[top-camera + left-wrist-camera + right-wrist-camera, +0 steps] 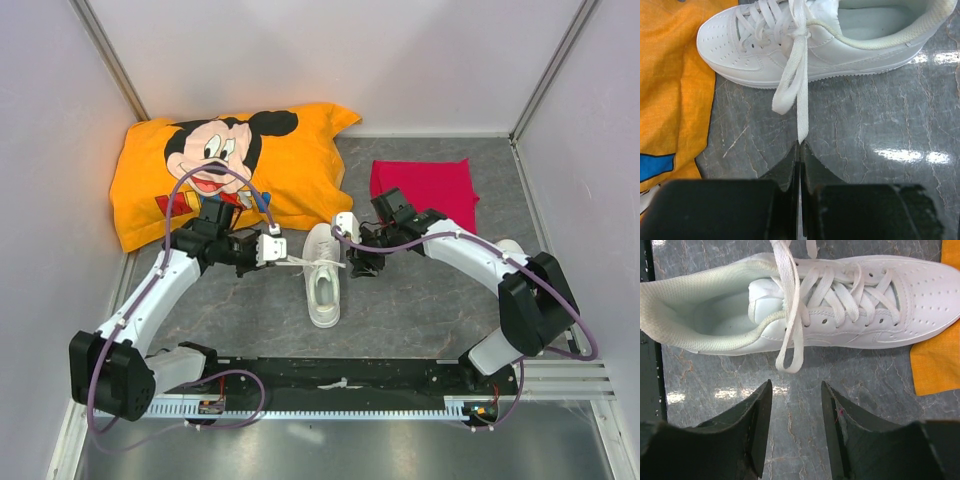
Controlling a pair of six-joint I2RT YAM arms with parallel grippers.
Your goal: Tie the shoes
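Left gripper [800, 150] pinched shut on the lace [801, 115] end, right gripper [796, 387] part open, holding nothing. Toe of the shoe [323, 285] right at the pillow [150, 190] edge, both grippers just near-side of the pillow. Looks loosely bowed already, two loops out. Probably just needs snugging.

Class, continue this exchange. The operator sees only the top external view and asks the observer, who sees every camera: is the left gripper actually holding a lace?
Observer: Yes, the left gripper is shut on a lace end running from the shoe.
Operator: And the right gripper?
Observer: Open, holding nothing.
Operator: Anything near it?
Observer: A lace loop hangs down the shoe's side just ahead of its fingers, not touching them.
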